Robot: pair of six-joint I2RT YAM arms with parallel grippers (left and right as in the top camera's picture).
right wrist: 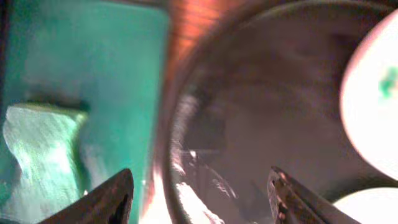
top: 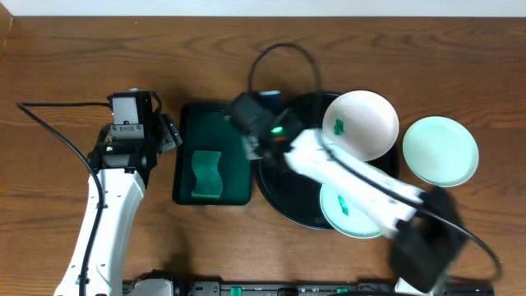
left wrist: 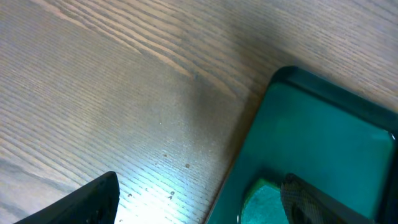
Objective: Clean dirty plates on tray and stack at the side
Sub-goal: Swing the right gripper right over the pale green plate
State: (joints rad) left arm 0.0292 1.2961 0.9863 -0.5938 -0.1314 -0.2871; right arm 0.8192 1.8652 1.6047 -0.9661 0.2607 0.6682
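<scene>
Where the right tool (right wrist: pixel 200 171) hangs over the seam between the two trays, its fingers (right wrist: pixel 112 199) stand well apart, with nothing between them. Directly under it in the right wrist view, the raised rim of the glossy black tray (right wrist: pixel 249 112) curves down the middle of the frame. The dark green tray (right wrist: pixel 93 56) fills the left side, and the green sponge (right wrist: pixel 37 155) lies in its lower left.

From overhead, the right arm (top: pixel 353 185) reaches from the lower right corner across the black tray toward the centre, and it shows blurred. The first plate (top: pixel 362 123) sits at the upper right of the black tray, a small green smear on its left half. The second plate (top: pixel 349 215) lies at the tray's lower edge, also smeared green and partly hidden by the arm. The third plate (top: pixel 440 150) rests on the worktop (top: pixel 82 66) just beside the tray's right rim, pale mint, with no smear visible.

Farther left, the left tool (left wrist: pixel 200 178) hovers at the green tray's upper left corner, spread wide and empty, one finger over bare wood and the other over the tray near the sponge.
</scene>
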